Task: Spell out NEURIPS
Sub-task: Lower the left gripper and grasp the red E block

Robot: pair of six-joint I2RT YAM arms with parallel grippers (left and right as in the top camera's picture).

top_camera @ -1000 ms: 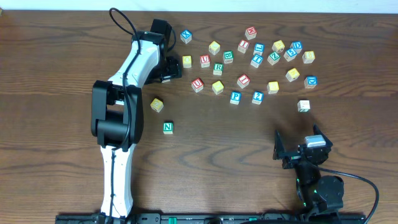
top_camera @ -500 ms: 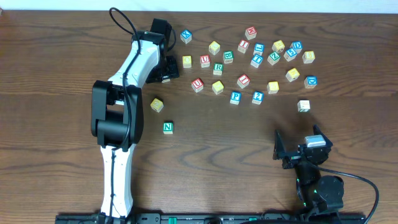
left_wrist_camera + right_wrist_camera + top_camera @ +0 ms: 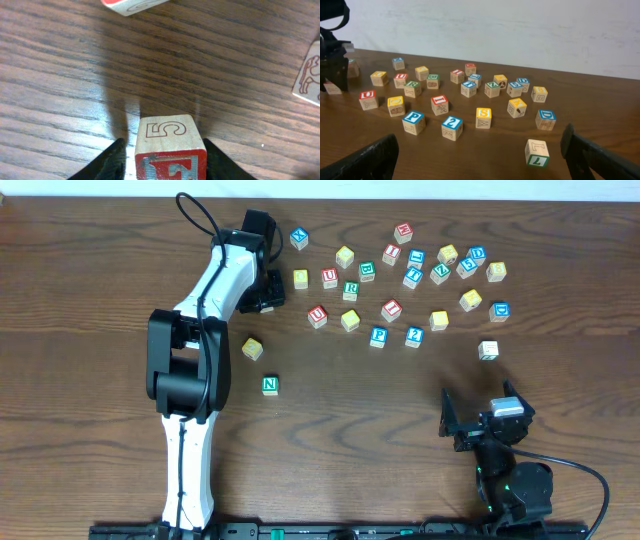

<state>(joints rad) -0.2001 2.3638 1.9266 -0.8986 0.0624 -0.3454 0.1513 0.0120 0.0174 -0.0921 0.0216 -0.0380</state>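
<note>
My left gripper [image 3: 266,290] is at the back left, closing on a wooden block with a red E face and a 5 on top [image 3: 169,145], just above the wood. A green N block [image 3: 269,385] lies alone at front left, with a yellow block [image 3: 252,348] behind it. In the cluster are a red U [image 3: 317,315], a green R [image 3: 350,289], a red I [image 3: 391,310], a blue P [image 3: 378,336] and a yellow S [image 3: 438,320]. My right gripper [image 3: 481,423] is open and empty at front right. It faces the cluster, where U [image 3: 367,99], P [image 3: 413,121] and S [image 3: 483,118] show.
Several more letter and number blocks are scattered across the back right [image 3: 447,265]. A green 7 block [image 3: 488,350] lies apart near the right gripper and shows in the right wrist view [image 3: 537,152]. The left arm [image 3: 205,310] stretches over the left side of the table.
My left gripper has partly closed, with the E block in it. The right arm has not moved.
</note>
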